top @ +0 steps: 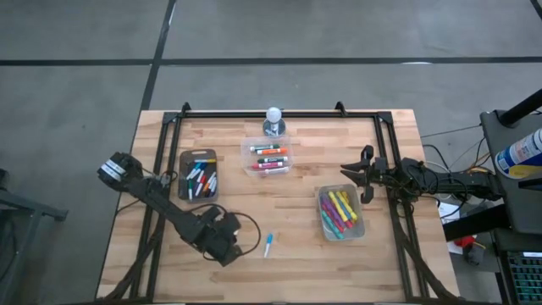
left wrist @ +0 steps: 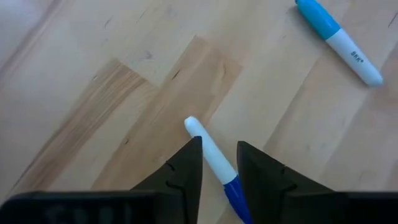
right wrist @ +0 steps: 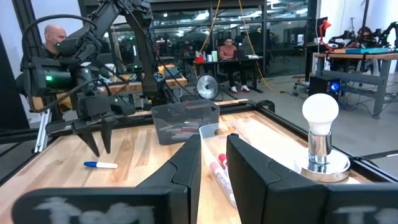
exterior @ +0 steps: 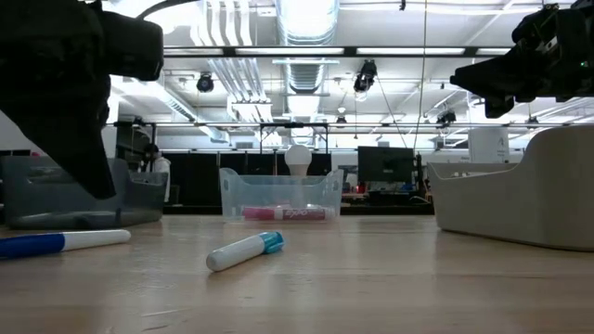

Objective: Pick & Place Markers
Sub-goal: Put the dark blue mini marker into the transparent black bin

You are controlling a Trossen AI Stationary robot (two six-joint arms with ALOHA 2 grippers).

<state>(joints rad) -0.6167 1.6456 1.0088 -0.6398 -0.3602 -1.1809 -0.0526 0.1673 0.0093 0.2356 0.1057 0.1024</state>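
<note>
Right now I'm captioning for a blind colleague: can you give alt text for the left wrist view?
The left gripper hangs over the pale wooden tabletop, its dark jaws open astride a white-bodied marker with a blue cap. A second white marker with a light-blue cap lies apart, farther off.

Count: loose markers on table, 2. One blue-capped point(left wrist: 214, 163) between left gripper point(left wrist: 219, 163) fingers, one teal-capped point(left wrist: 339, 40) just beyond it. Tubs, 2 point(top: 268, 158) point(top: 341, 213); tray, 1 point(top: 197, 175); bulb on stand, 1 point(top: 273, 121). Markers in containers: too crowded to count.
</note>
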